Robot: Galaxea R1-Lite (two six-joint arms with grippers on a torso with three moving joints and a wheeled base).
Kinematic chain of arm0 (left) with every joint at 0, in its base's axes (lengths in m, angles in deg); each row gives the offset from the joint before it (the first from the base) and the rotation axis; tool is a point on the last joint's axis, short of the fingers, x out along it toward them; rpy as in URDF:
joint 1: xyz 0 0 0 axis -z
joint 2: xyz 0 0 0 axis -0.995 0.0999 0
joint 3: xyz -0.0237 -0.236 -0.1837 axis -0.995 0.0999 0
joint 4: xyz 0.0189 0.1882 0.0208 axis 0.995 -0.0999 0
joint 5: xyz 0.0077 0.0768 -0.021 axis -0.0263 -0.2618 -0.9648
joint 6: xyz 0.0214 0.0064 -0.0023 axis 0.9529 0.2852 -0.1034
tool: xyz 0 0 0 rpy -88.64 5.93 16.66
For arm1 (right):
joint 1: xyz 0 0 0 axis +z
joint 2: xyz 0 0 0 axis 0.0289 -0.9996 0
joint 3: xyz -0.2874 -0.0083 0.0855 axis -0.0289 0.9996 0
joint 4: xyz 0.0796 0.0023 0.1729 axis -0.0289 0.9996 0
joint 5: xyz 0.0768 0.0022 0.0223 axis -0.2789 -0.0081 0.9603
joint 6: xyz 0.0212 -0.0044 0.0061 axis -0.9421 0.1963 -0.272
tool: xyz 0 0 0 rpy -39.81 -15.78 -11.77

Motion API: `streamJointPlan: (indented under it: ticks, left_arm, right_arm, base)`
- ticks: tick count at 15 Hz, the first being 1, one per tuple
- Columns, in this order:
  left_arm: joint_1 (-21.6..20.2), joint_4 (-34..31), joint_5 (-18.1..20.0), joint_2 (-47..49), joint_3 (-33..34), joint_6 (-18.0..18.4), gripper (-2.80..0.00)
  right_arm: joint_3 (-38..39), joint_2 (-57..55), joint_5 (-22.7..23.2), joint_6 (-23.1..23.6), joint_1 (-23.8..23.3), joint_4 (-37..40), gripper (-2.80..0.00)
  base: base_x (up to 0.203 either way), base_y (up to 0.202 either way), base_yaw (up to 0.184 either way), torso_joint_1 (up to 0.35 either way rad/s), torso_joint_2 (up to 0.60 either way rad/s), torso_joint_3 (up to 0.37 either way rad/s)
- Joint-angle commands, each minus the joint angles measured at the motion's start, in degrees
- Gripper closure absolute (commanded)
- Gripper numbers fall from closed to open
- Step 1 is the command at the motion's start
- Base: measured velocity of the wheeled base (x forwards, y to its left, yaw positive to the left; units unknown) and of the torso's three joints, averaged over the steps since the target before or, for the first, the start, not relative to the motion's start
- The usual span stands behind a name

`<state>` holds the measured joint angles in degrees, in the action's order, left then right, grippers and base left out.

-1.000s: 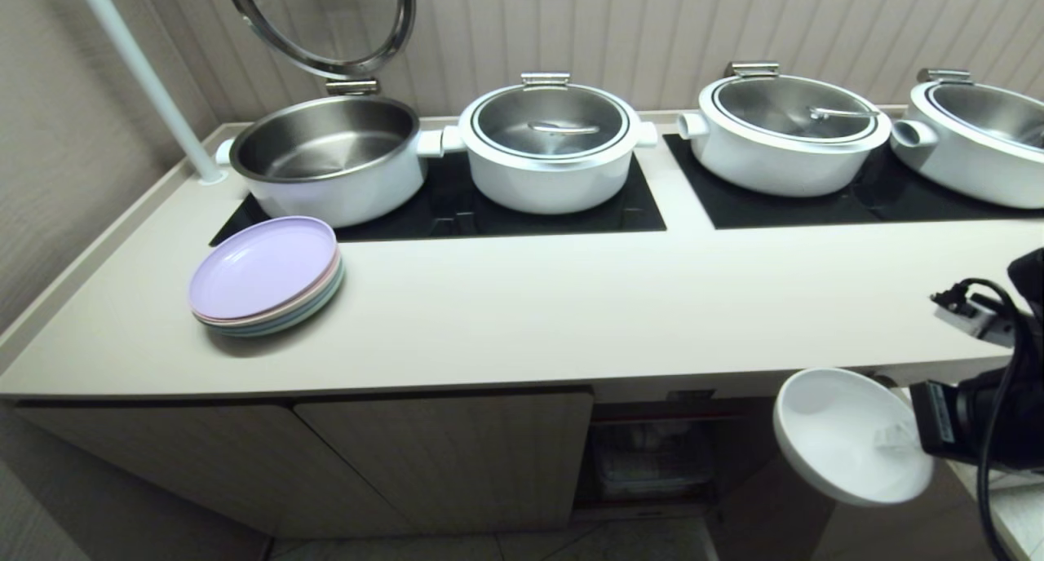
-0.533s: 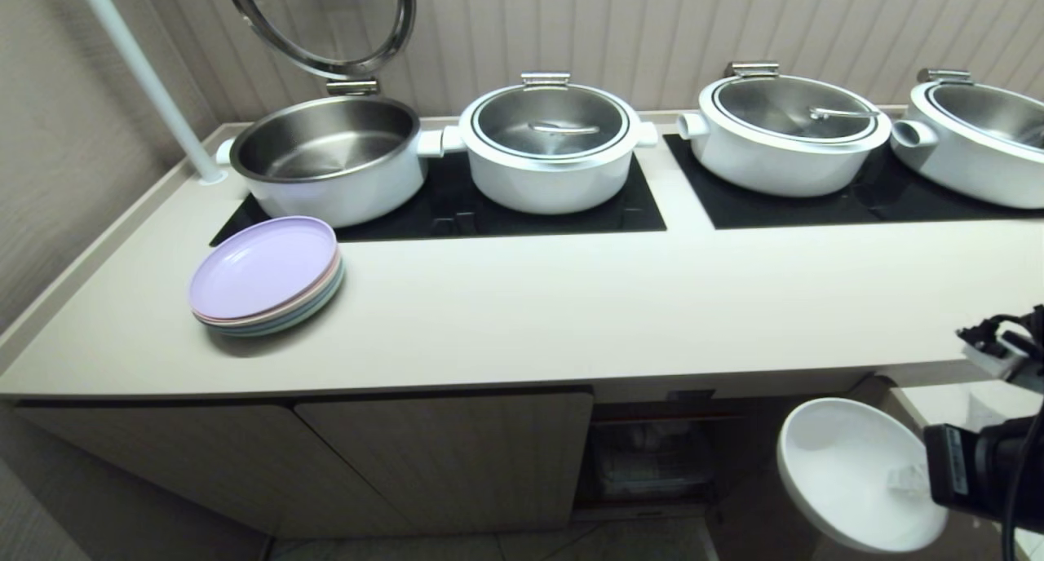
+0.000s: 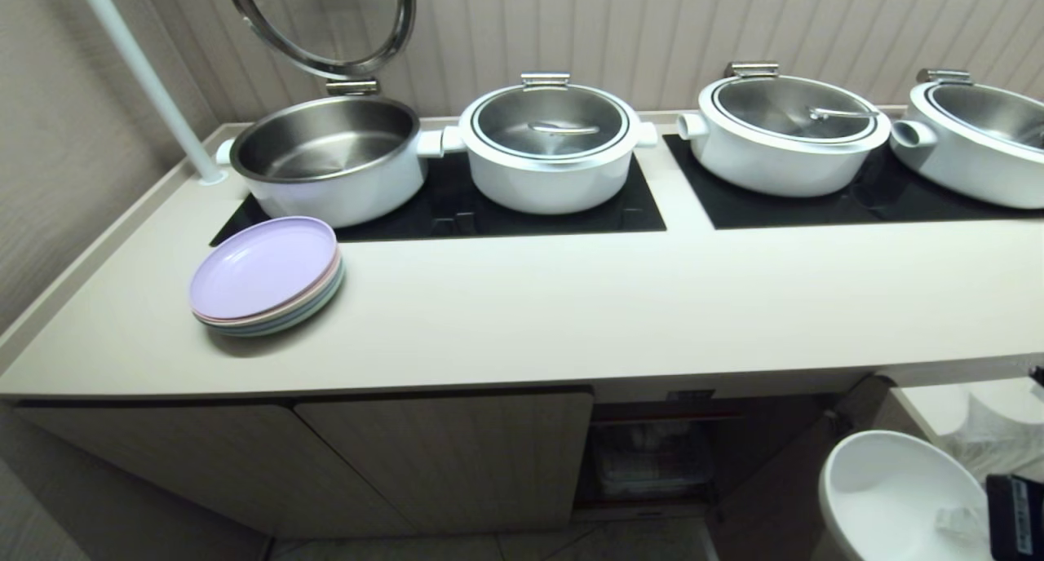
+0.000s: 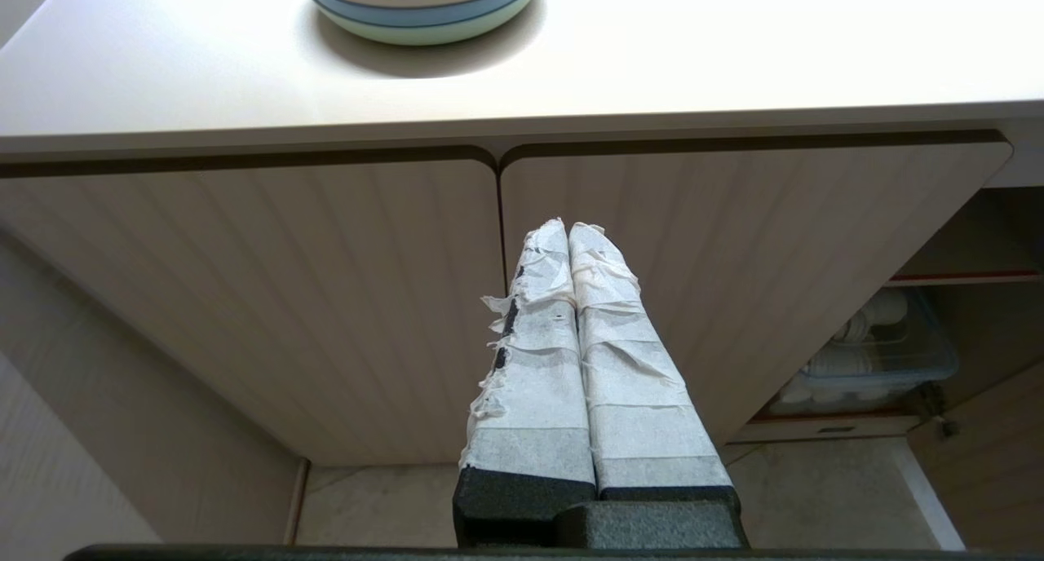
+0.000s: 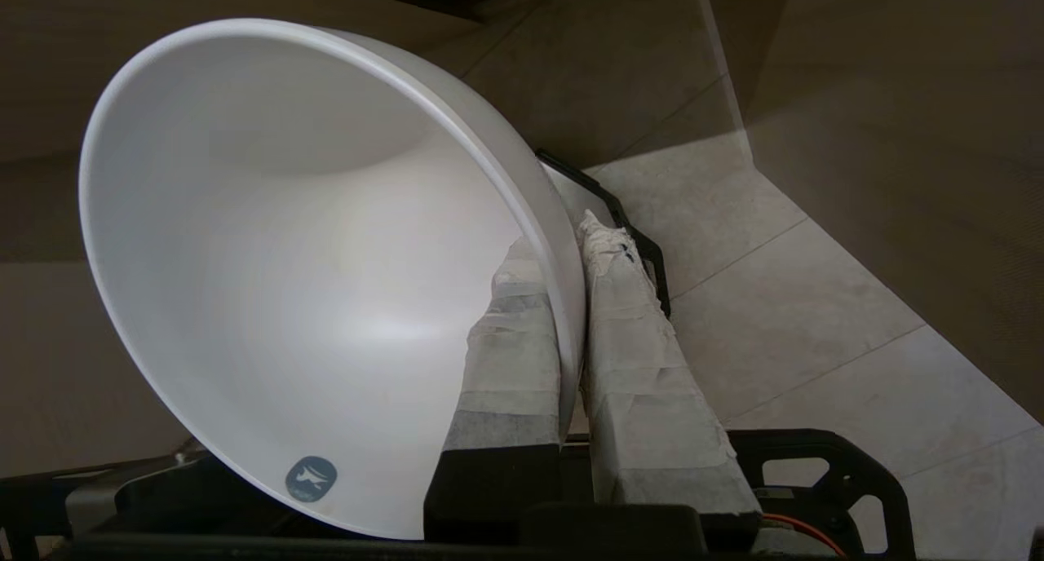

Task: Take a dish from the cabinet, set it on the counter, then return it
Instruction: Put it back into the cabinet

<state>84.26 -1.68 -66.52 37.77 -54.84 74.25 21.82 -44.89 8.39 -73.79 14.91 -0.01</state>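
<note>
Dish (image 3: 893, 496) moved sideways, four pots (image 3: 548, 149), plate stack (image 3: 265, 274)

Glossy white ceramic dish (image 5: 269, 284); matt wood-grain cabinet (image 4: 326, 300) doors.

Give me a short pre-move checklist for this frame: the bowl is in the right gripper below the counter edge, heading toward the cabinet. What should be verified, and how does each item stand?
1. Grip on the bowl: right gripper pinches the rim, one finger inside, one outside. Ok.
2. Bowl attitude: steeply tilted in the wrist view. Ok only because it looks empty.
3. Cabinet opening: door open, shelf visible. Ok.
4. Room on the shelf: a clear bin of white dishes sits there; free space cannot tell.
5. Clearance from the counter edge: bowl hangs below and in front of it. Ok.
6. Left gripper: shut, parked before the closed doors, out of the path. Ok.
</note>
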Motion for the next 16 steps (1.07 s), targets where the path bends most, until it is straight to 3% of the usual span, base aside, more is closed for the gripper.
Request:
streamJointPlan:
  ticks: [1, 6, 16]
  left_arm:
    - [0.0, 0.02, 0.0, -0.02, 0.0, -0.04, 0.0]
    - [0.0, 0.02, 0.0, -0.02, 0.0, -0.04, 0.0]
    - [0.0, 0.02, 0.0, -0.02, 0.0, -0.04, 0.0]
  right_arm:
    - [1.47, 3.52, -0.19, -0.09, -0.12, 0.14, 0.0]
    - [4.36, 6.4, -0.22, 0.66, -3.79, 0.09, 0.0]
    - [9.77, 7.57, 2.19, -2.1, -3.84, 0.14, 0.0]
  base:
    - [0.0, 0.0, 0.0, 0.0, 0.0, 0.0]
    - [0.0, 0.0, 0.0, 0.0, 0.0, 0.0]
    - [0.0, 0.0, 0.0, 0.0, 0.0, 0.0]
